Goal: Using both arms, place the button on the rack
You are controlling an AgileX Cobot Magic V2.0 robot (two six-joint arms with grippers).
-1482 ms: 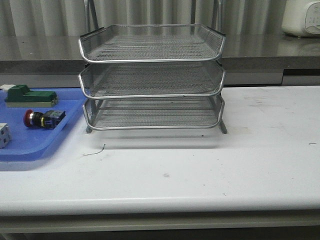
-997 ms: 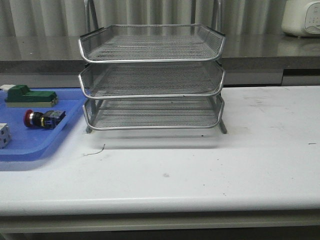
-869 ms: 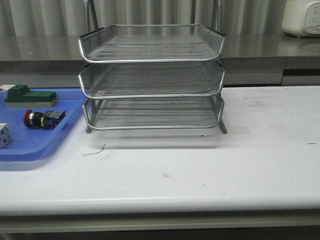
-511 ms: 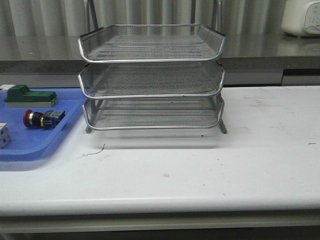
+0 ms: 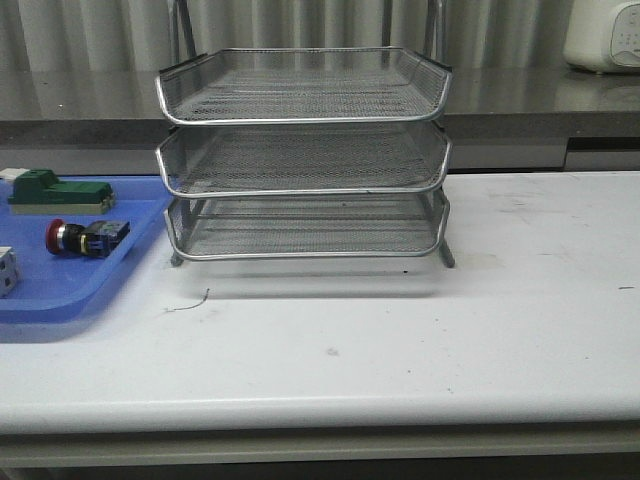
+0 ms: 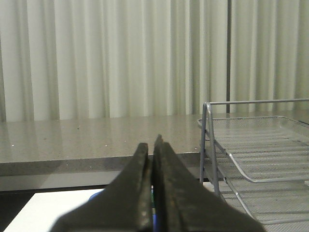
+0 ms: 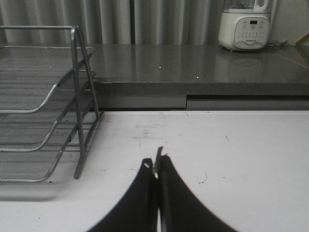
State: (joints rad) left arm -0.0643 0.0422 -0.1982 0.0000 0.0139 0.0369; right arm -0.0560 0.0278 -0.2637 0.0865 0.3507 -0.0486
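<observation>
Left hand [image 6: 153, 145]: one, fingers pressed together, nothing between them, seen only in its wrist view, raised level with the top tier of the rack. Right hand [image 7: 157, 164]: one, fingers likewise pressed together and holding nothing, high over the white worktop [image 5: 420, 330] to the right of the rack. Neither hand shows in the front view

Rack [image 5: 303, 150]: one, silver wire mesh, three tiers stacked, standing on the worktop at centre, far side; all three tiers hold nothing

Button [image 5: 87, 238]: one, red cap, dark blue body, lying on its side in the blue tray [image 5: 70, 290], cap pointing left, near the tray's right edge, just left of the rack's lowest tier and apart from it

Blue tray: one, flat, at the left end of the worktop, partly out of frame. Other contents: one green-and-beige block [image 5: 58, 193] on the far side of the button; one white cube [image 5: 5, 272] at the left edge, cut off

White appliance [image 7: 243, 25]: one, on the grey counter behind, far right
</observation>
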